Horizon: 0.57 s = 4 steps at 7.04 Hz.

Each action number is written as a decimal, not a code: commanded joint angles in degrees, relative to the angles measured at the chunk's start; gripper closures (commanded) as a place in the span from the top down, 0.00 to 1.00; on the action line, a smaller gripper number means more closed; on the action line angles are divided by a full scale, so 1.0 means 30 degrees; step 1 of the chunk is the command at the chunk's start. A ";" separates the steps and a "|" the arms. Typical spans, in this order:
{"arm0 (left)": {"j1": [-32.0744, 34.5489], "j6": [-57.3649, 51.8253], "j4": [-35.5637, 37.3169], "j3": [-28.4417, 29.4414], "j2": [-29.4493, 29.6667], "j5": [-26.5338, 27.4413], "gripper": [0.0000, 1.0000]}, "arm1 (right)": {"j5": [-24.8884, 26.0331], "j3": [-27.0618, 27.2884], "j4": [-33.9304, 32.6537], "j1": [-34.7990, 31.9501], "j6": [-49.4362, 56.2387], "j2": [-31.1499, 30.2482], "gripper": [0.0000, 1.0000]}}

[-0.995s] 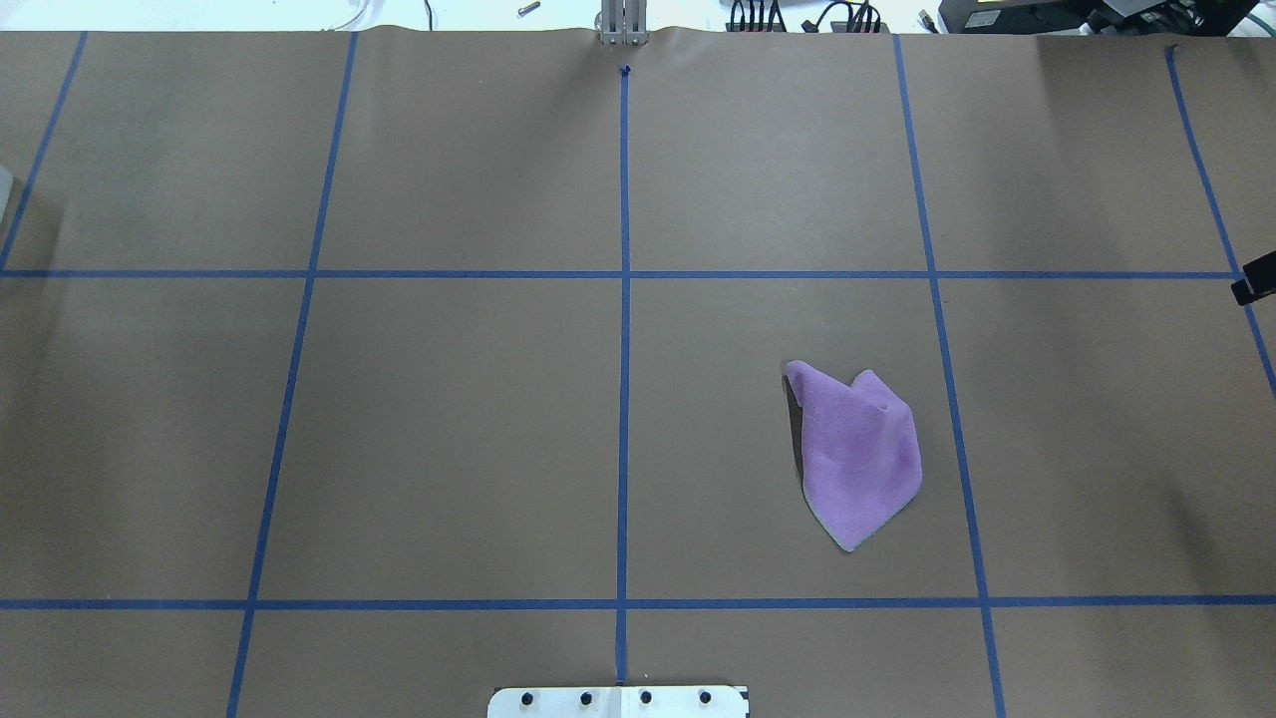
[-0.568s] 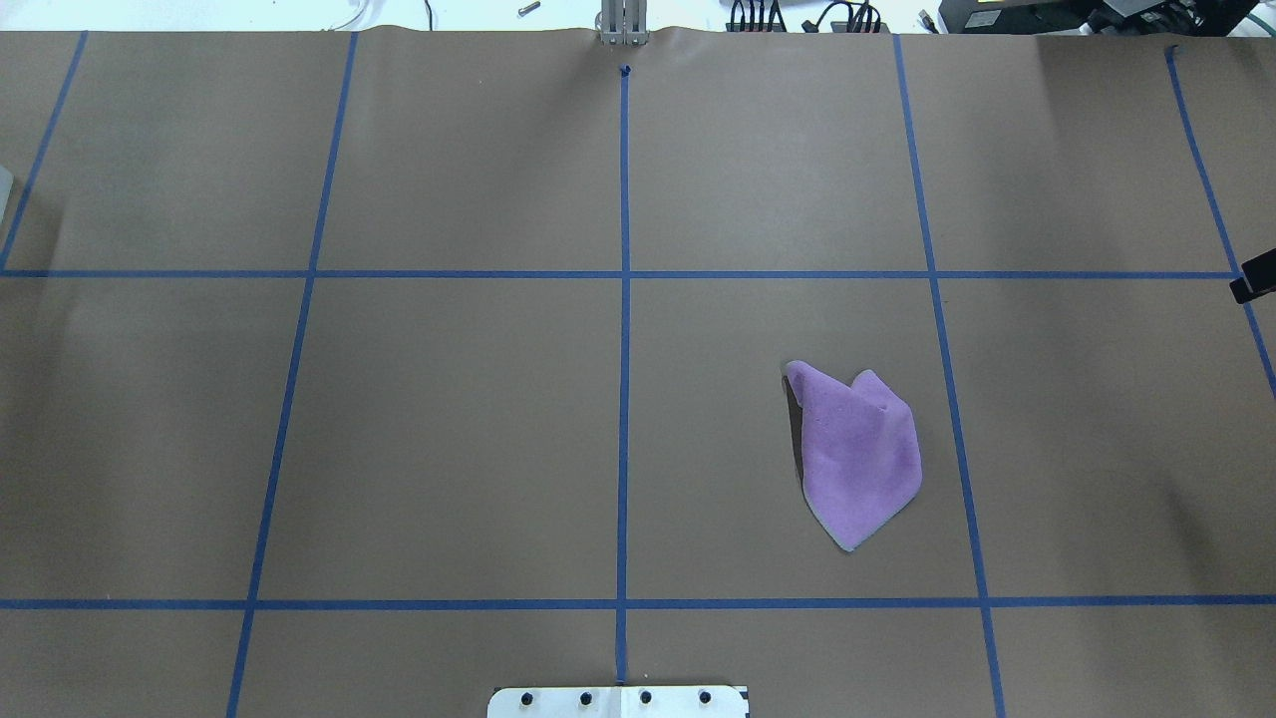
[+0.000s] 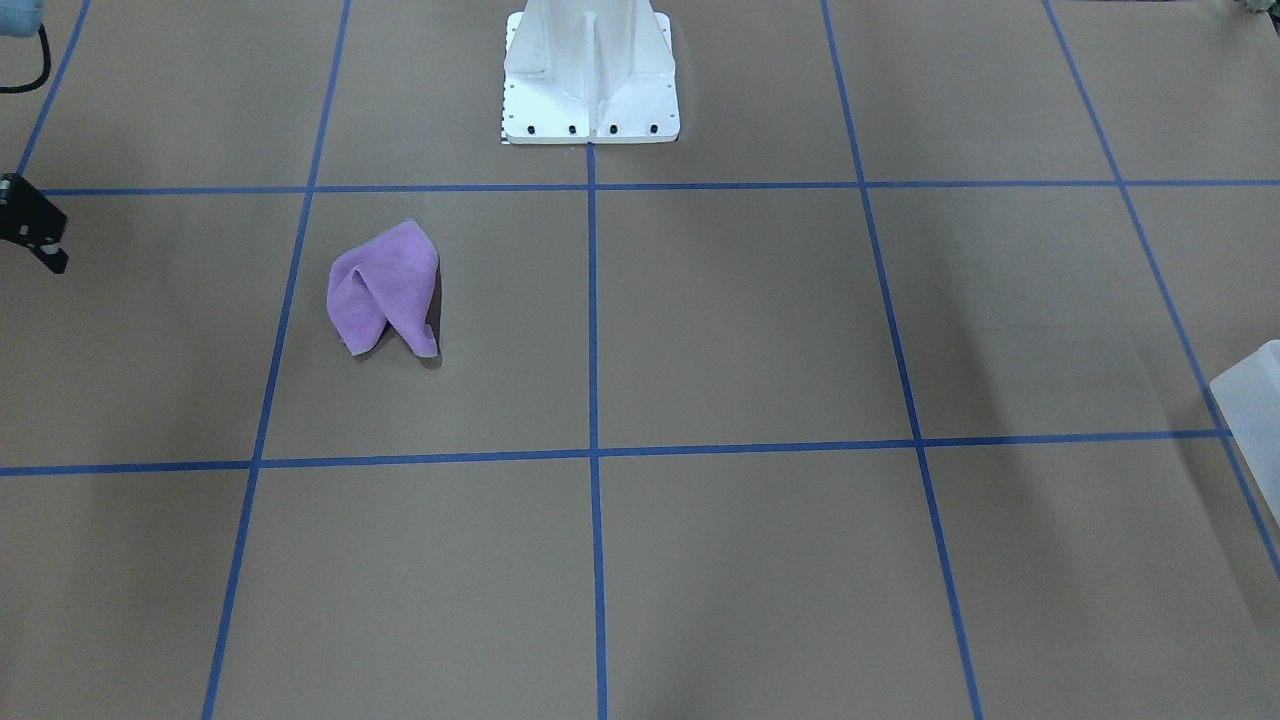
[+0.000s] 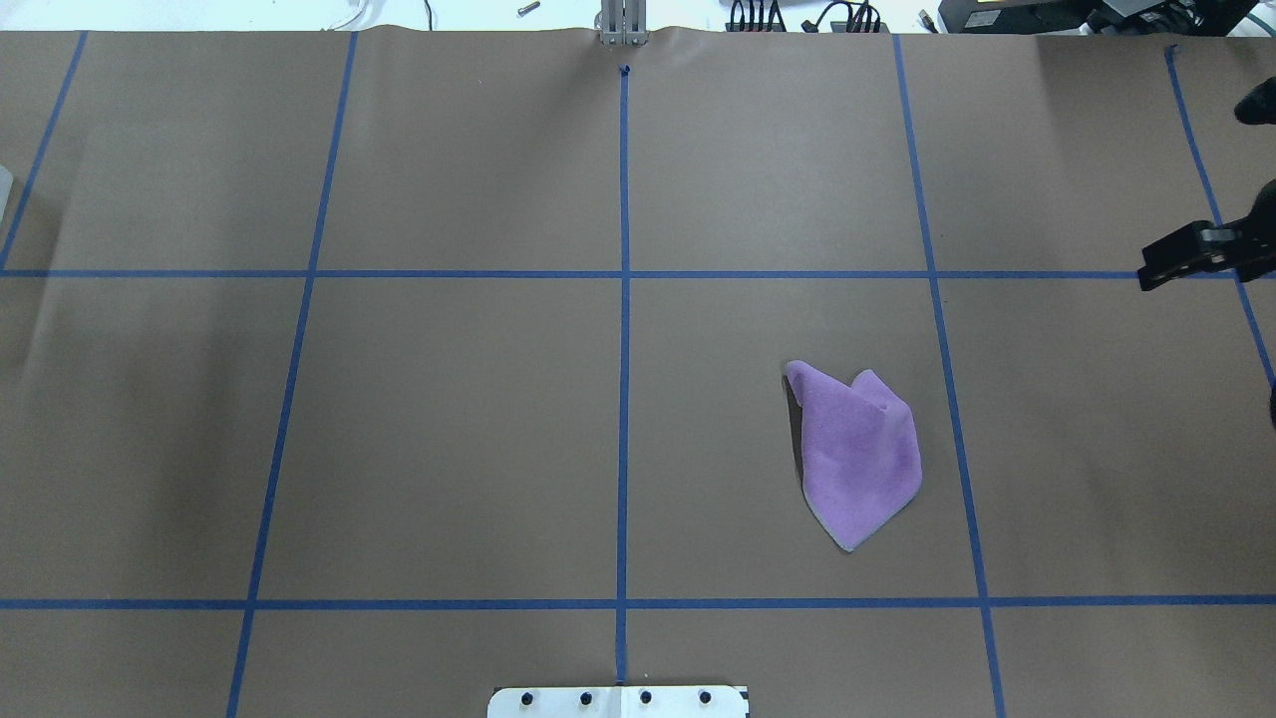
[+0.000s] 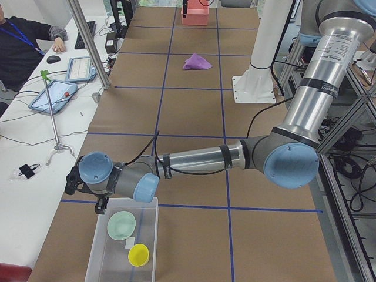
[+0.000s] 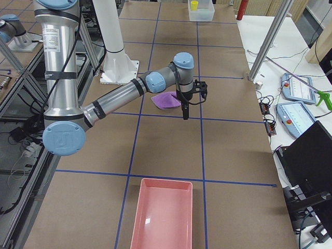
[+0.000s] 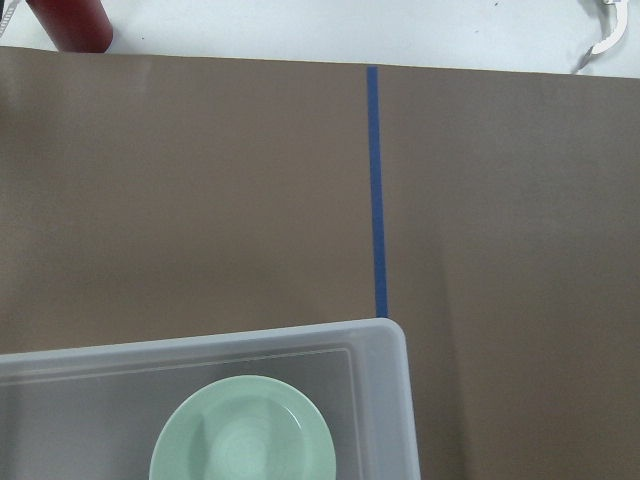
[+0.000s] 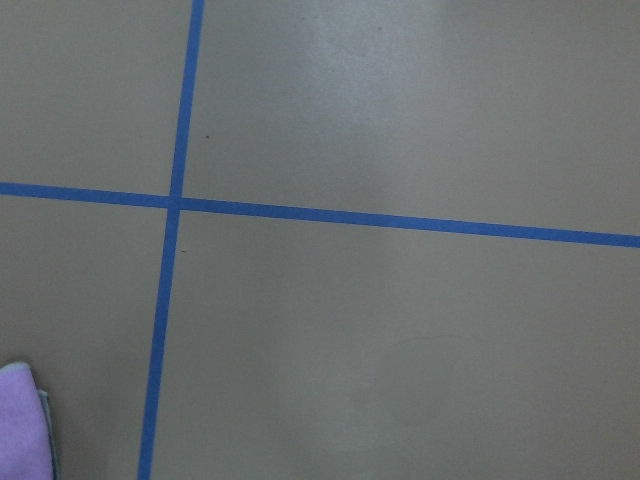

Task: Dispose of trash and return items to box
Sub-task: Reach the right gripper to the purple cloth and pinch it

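A crumpled purple cloth (image 4: 857, 454) lies on the brown table right of centre; it also shows in the front view (image 3: 385, 290) and at the right wrist view's corner (image 8: 20, 420). My right gripper (image 4: 1151, 277) points down above the table, well to the cloth's right and apart from it; I cannot tell whether it is open or shut. The translucent box (image 5: 150, 235) stands at the table's left end and holds a green bowl (image 7: 243, 430) and a yellow cup (image 5: 138, 255). My left gripper (image 5: 101, 204) hovers over the box's end, mostly hidden by the wrist.
A pink tray (image 6: 161, 218) stands at the table's right end. A red cylinder (image 7: 70, 22) stands past the table edge near the box. The white robot base (image 3: 590, 80) is at the table's near-middle edge. Blue tape lines grid the paper.
My right gripper has come further into the overhead view from the right edge, moving left. The cloth has not moved.
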State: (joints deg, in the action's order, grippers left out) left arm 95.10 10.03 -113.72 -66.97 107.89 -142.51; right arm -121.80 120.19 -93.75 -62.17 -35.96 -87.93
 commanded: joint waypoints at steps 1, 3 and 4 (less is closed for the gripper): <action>-0.0029 0.0025 0.2423 -0.5110 -0.2815 0.0013 0.99 | 0.2738 0.0250 -0.0011 0.4270 -0.4321 0.1676 1.00; -0.0030 -0.0004 0.2546 -0.6238 -0.3587 0.0159 0.99 | 0.4848 0.0685 0.0018 0.7729 -0.8617 0.2674 1.00; -0.0029 -0.0004 0.2517 -0.6415 -0.3589 0.0218 0.99 | 0.5961 0.0689 0.0018 0.9312 -1.0494 0.3231 0.96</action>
State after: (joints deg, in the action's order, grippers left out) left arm 95.00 10.05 -106.27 -84.98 97.64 -142.11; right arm -107.92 121.86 -93.70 -40.23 -60.29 -80.27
